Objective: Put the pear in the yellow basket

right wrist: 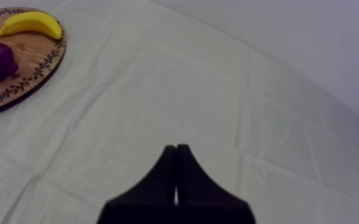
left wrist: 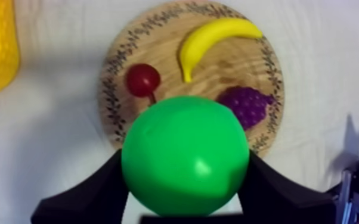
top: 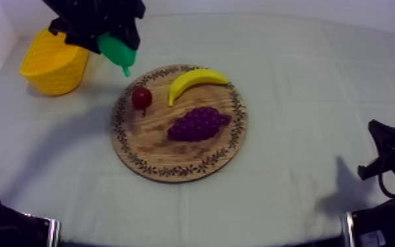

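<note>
The left jaws are clenched on the pear [top: 116, 50], with 1 black finger [left wrist: 92, 193] pressed to each flank of the green body. The pear hangs clear of the wooden board [top: 151, 141], off the board's 11 o'clock rim, between it and the yellow basket [top: 56, 73].

From above, the pear's long axis runs from 11 to 5 o'clock, with the narrow end tipped back toward the board. The left wrist view looks at it end-on, so it shows as a round ball.

The coming move turns on 1 relation: the basket lies at about 9 o'clock from the pear, near but not yet beneath it. I judge the carry calls for a short sideways run that way before any release, and letting go early would drop the fruit on the tabletop [top: 292, 98].

The left arm [top: 88, 16] is clearly the nearer one. The right jaws are pressed together on nothing, resting low at 4 o'clock, well apart from the board. The banana [top: 197, 79], grapes [top: 200, 123] and small red fruit [top: 141, 97] lie on the board.
</note>
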`<action>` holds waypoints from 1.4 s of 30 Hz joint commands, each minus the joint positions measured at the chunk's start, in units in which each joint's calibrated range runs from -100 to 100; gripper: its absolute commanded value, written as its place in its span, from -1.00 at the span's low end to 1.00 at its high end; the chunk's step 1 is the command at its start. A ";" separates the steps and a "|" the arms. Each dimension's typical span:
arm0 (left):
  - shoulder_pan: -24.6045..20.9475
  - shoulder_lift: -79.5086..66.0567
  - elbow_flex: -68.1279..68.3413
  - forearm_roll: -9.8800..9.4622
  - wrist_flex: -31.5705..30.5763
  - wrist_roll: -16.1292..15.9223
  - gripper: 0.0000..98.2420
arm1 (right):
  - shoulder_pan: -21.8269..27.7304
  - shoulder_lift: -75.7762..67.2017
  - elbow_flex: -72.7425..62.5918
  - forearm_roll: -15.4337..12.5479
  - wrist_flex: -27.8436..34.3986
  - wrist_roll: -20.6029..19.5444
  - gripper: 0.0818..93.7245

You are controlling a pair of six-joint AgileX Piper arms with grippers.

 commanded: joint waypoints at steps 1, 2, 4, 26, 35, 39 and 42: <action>-3.01 0.57 -0.33 -0.39 -0.02 -0.99 0.01 | 0.00 -0.03 -0.02 0.01 0.02 0.01 -1.00; -4.19 0.97 -0.68 -0.63 -0.06 -1.47 0.00 | 0.00 -0.03 -0.02 0.01 0.02 0.01 -1.00; -6.77 1.81 -1.42 -1.07 -0.14 -2.51 0.01 | 0.00 -0.03 -0.02 0.01 0.02 0.01 -1.00; -25.91 9.67 -18.82 -2.32 1.45 -9.73 0.04 | 0.00 -0.03 -0.02 0.01 0.02 0.01 -1.00; -26.52 14.46 -20.89 -2.02 1.02 -9.53 0.05 | 0.00 -0.03 -0.02 0.01 0.02 0.01 -1.00; -26.79 17.44 -21.07 -1.82 -0.28 -9.55 0.05 | 0.00 -0.03 -0.02 0.01 0.02 0.01 -1.00; -27.04 20.11 -21.04 -1.59 -1.53 -9.57 0.05 | 0.00 -0.03 -0.02 0.01 0.02 0.01 -1.00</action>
